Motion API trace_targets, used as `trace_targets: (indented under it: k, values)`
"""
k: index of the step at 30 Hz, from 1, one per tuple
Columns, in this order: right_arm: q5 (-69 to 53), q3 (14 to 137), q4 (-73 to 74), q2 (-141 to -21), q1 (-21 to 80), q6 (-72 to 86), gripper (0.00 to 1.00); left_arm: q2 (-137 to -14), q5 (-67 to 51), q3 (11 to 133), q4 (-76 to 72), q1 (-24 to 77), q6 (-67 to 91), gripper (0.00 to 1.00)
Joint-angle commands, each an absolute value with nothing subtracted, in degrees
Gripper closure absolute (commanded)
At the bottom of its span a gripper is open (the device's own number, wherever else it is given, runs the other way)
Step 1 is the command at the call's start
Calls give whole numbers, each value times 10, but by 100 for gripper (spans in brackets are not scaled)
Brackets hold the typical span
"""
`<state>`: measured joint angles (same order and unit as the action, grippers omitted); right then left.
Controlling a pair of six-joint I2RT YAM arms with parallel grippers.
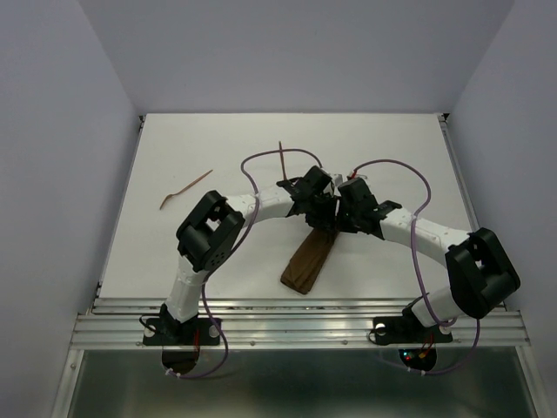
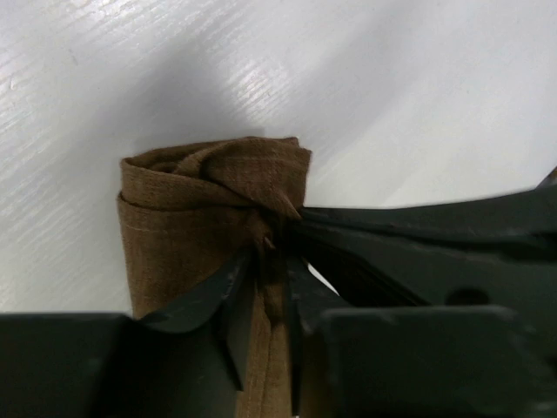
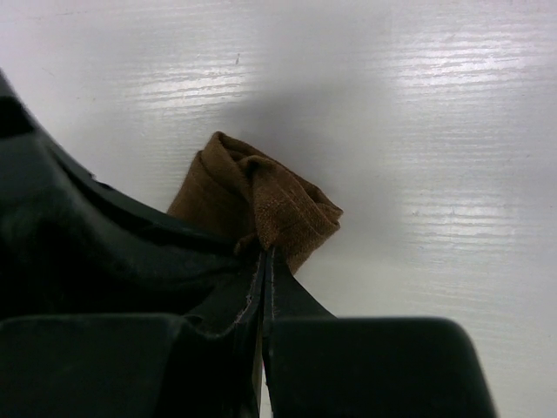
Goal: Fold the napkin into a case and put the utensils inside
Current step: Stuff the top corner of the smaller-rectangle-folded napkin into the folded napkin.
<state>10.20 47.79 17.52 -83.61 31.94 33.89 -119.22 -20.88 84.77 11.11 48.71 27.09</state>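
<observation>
While only the right jaw clamps the napkin, it lies on a white table (pale-walled).

We see a white table closed in by plain pale grey walls: a back wall, a left wall and a right wall. A ribbed aluminium rail runs along the table's near edge. The light is soft and even, and up close it gives a mild sheen on the tabletop's fine grain.
</observation>
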Motion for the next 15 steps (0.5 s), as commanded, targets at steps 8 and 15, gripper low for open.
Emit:
trace_targets:
  k: [8, 15]
  values:
    - [105, 483, 145, -832, 323, 337, 99, -1107, -178, 846, 149, 496, 245, 60]
    - [106, 486, 145, -838, 323, 336, 99, -1084, -176, 825, 138, 494, 242, 46]
